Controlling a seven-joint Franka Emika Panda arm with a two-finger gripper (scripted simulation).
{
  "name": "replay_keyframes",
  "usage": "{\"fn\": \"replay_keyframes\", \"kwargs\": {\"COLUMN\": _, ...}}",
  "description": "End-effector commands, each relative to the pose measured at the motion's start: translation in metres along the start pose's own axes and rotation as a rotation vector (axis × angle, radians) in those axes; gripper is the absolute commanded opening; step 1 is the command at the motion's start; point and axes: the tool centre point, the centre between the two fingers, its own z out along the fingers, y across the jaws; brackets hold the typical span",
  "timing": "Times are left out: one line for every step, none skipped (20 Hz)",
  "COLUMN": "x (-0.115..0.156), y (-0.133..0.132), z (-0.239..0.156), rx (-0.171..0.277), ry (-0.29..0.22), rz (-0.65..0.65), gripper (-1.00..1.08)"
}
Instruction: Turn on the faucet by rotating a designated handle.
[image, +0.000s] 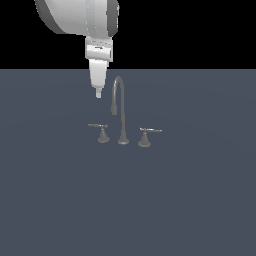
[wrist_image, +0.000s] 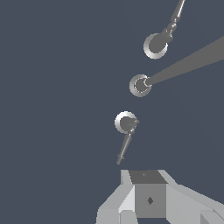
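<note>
Hovering pincer (image: 98, 93) looks narrow, holding nothing. Handle (image: 98, 126) (thin, rigid, likely slick metal): push near the lever tip, away from its cone base.

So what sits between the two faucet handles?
The tall spout stands between them: handle on the exterior view's left, spout, handle on its right. The wrist view shows the same row.

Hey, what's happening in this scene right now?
A white robot arm's end effector hangs above a flat blue-grey surface, behind a small dull-grey metal faucet with a tall gooseneck spout and two thin lever handles. It touches nothing. It is nearest the lever handle on the exterior view's left; the twin lever sits on the spout's other side. Whether its fingers are open is unclear.
</note>
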Motion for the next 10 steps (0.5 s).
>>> {"fn": "replay_keyframes", "kwargs": {"x": -0.001, "y": -0.009, "z": 0.022, "rx": 0.003, "ry": 0.016, "rz": 0.065, "gripper": -1.0}}
{"fn": "replay_keyframes", "kwargs": {"x": -0.001, "y": -0.013, "z": 0.031, "rx": 0.004, "ry": 0.023, "rz": 0.09, "gripper": -1.0}}
{"fn": "replay_keyframes", "kwargs": {"x": -0.002, "y": -0.016, "z": 0.04, "rx": 0.005, "ry": 0.03, "rz": 0.115, "gripper": -1.0}}
{"fn": "replay_keyframes", "kwargs": {"x": -0.002, "y": -0.019, "z": 0.049, "rx": 0.007, "ry": 0.037, "rz": 0.139, "gripper": -1.0}}
{"fn": "replay_keyframes", "kwargs": {"x": -0.003, "y": -0.022, "z": 0.058, "rx": 0.009, "ry": 0.043, "rz": 0.162, "gripper": -1.0}}
{"fn": "replay_keyframes", "kwargs": {"x": -0.003, "y": -0.024, "z": 0.066, "rx": 0.011, "ry": 0.05, "rz": 0.183, "gripper": -1.0}}
{"fn": "replay_keyframes", "kwargs": {"x": -0.003, "y": -0.027, "z": 0.074, "rx": 0.013, "ry": 0.056, "rz": 0.203, "gripper": -1.0}}
{"fn": "replay_keyframes", "kwargs": {"x": -0.003, "y": -0.029, "z": 0.081, "rx": 0.015, "ry": 0.062, "rz": 0.222, "gripper": -1.0}}
{"fn": "replay_keyframes", "kwargs": {"x": -0.004, "y": -0.03, "z": 0.088, "rx": 0.017, "ry": 0.068, "rz": 0.239, "gripper": -1.0}}
{"fn": "replay_keyframes", "kwargs": {"x": -0.004, "y": -0.032, "z": 0.094, "rx": 0.019, "ry": 0.073, "rz": 0.255, "gripper": -1.0}}
